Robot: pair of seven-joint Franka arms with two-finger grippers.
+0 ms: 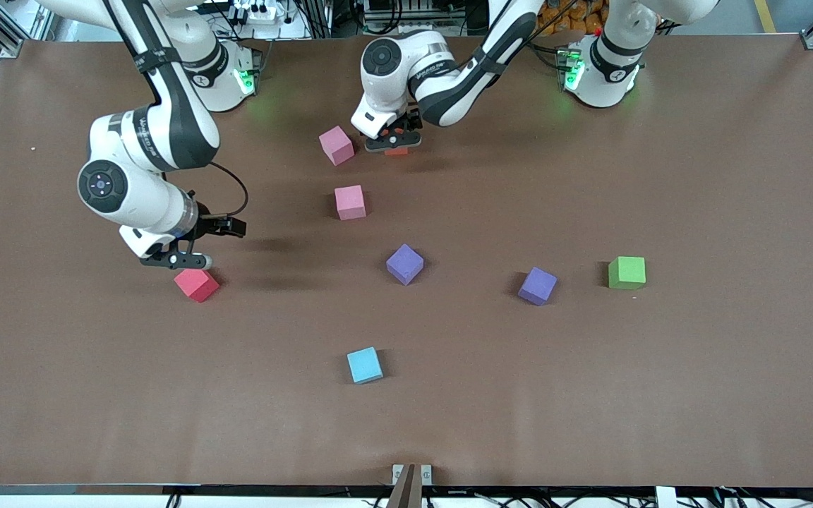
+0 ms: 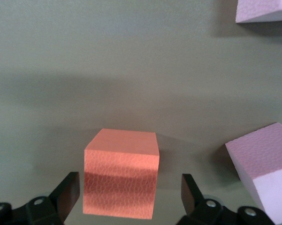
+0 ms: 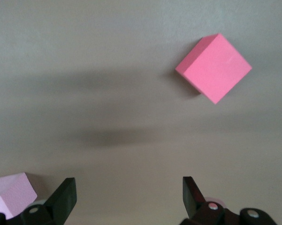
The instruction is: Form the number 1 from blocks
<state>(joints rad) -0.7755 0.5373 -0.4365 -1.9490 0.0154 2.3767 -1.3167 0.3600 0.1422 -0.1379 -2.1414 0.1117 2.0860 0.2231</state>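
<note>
Straddling the orange cube (image 2: pixel 121 180) with the left hand (image 1: pixel 394 143), holding the fingers (image 2: pixel 68 192) apart, one on each side, with a small gap showing on both sides. Sitting on the worktop (image 1: pixel 696 395) near the robots' bases, just at 3 o'clock of one light pink cube (image 1: pixel 336 145). Placing the second light pink cube (image 1: pixel 350 202) at about 7 o'clock of the orange one, nearer to the front camera. Lying nearer still, well apart: two purple cubes (image 1: pixel 404 264) (image 1: pixel 537 286). Waiting with the right hand (image 1: pixel 175 261) low over the worktop, fingers apart and gripping nothing, just at 12 o'clock of the red cube (image 1: pixel 196 284).
</note>
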